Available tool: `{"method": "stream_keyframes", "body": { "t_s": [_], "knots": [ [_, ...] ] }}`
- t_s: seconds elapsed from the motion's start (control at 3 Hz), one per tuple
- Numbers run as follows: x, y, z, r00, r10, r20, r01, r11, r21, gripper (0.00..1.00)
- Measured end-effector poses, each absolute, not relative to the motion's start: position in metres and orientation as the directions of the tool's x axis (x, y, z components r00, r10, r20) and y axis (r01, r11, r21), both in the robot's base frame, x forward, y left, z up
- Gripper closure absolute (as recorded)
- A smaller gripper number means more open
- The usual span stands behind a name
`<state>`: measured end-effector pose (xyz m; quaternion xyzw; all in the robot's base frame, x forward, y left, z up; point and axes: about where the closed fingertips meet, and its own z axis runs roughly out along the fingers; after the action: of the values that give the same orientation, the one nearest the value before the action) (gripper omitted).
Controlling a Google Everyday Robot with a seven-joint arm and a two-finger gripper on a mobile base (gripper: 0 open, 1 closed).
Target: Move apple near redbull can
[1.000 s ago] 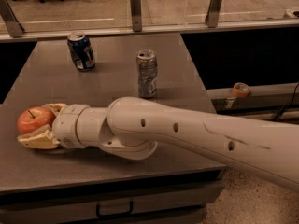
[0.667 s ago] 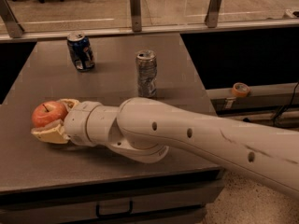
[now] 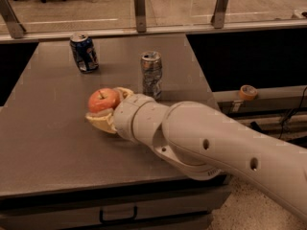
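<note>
The red-orange apple (image 3: pixel 102 99) sits in my gripper (image 3: pixel 106 110), whose cream fingers (image 3: pixel 100 122) close around its near and far sides. The gripper holds the apple over the middle of the grey table (image 3: pixel 57 143), just left of and slightly in front of the redbull can. The redbull can (image 3: pixel 151 74), slim and silver-grey, stands upright about a can's width to the right of the apple. My large white arm (image 3: pixel 206 147) reaches in from the lower right.
A shorter dark blue can (image 3: pixel 84 52) stands at the table's back left. A glass barrier with metal posts (image 3: pixel 139 4) runs behind the table. A roll of orange tape (image 3: pixel 248 91) lies on a ledge to the right. A drawer handle (image 3: pixel 117 215) is below the front edge.
My gripper has carried the apple from the table's left front edge to the right and farther back, ending close beside the redbull can.
</note>
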<state>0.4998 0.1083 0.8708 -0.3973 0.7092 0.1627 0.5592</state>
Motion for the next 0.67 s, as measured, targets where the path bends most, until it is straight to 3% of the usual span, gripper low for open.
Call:
{"method": "stream_keyframes", "body": {
  "t_s": [0.67],
  "knots": [
    [0.507, 0.021, 0.873, -0.134, -0.419, -0.898, -0.588, 0.763, -0.268, 1.00]
  ]
}}
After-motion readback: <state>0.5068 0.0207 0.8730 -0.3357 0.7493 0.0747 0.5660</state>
